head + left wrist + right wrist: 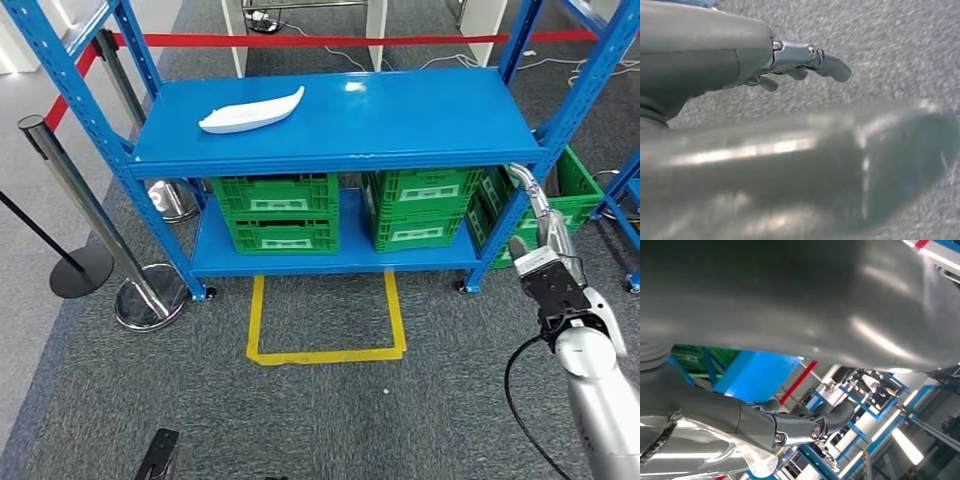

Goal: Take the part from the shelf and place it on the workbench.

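A blue metal shelf with two levels stands on grey carpet, taking up most of the head view. Its top level carries the white part, a long, slim, boat-shaped piece lying flat toward the left of that level, with its pointed end toward the middle and nothing touching it. On the lower level sit green crates stacked in two piles, one left of centre and one right of centre, and a further green crate stands on the floor just beyond the shelf's right post. A red barrier tape runs behind the shelf, held on the left by chrome posts with round bases. On the carpet in front of the shelf a yellow taped outline marks a square open toward the shelf. The right arm rises from the lower right, and the right hand is lifted beside the shelf's right front post, well apart from the part; in the right wrist view its fingers stretch forward, only slightly bent, and it holds nothing. In the left wrist view the left hand hangs over the carpet with its fingers extended and loosely apart, also holding nothing.
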